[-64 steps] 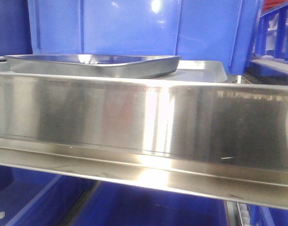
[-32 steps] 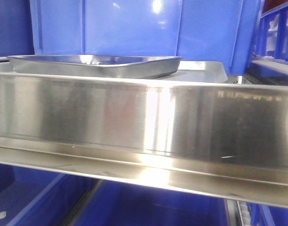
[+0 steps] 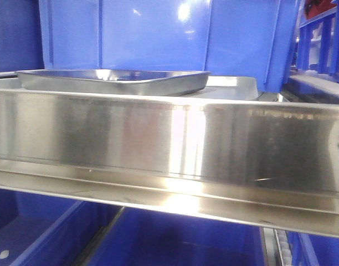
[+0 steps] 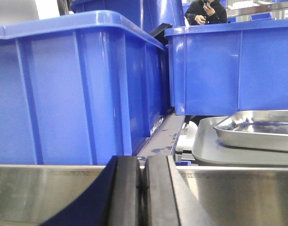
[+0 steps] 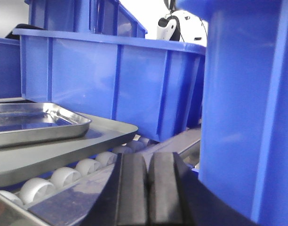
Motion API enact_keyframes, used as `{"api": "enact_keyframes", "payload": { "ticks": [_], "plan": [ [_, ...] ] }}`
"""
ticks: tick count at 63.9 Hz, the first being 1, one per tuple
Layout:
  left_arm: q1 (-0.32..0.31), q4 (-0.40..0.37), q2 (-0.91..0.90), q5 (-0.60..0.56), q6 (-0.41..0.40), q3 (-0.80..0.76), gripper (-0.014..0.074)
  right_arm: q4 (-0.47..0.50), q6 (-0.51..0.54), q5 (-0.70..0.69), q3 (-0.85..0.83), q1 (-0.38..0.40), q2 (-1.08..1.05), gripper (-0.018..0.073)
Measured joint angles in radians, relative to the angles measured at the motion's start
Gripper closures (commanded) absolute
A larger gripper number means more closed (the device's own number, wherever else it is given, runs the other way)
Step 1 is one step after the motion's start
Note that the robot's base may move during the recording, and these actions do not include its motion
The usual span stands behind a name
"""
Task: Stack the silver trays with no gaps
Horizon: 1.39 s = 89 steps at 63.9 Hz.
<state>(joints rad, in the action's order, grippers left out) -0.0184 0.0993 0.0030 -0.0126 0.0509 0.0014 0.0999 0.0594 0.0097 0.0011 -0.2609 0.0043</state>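
One silver tray resting skewed on a larger silver tray behind the steel shelf rail, blue bins behind; left gripper and right gripper both pressed together, empty

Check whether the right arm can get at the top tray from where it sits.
Probably yes: the right gripper sits shut and low, and nothing stands between it and the top tray; only white rollers lie below.
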Motion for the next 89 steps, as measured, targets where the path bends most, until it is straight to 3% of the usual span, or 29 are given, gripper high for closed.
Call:
{"api": "enact_keyframes", "payload": {
  "ticks": [41,89],
  "plan": [
    [0.0,0.0,0.0,0.0,0.0,0.0,0.0595,0.0,0.0,-0.016,-0.127,0.044,0.016,0.0637],
    [0.0,0.0,0.0,0.0,0.0,0.0,0.0595,0.0,0.0,-0.02,-0.125,0.056,-0.001,0.0637]
  ]
}}
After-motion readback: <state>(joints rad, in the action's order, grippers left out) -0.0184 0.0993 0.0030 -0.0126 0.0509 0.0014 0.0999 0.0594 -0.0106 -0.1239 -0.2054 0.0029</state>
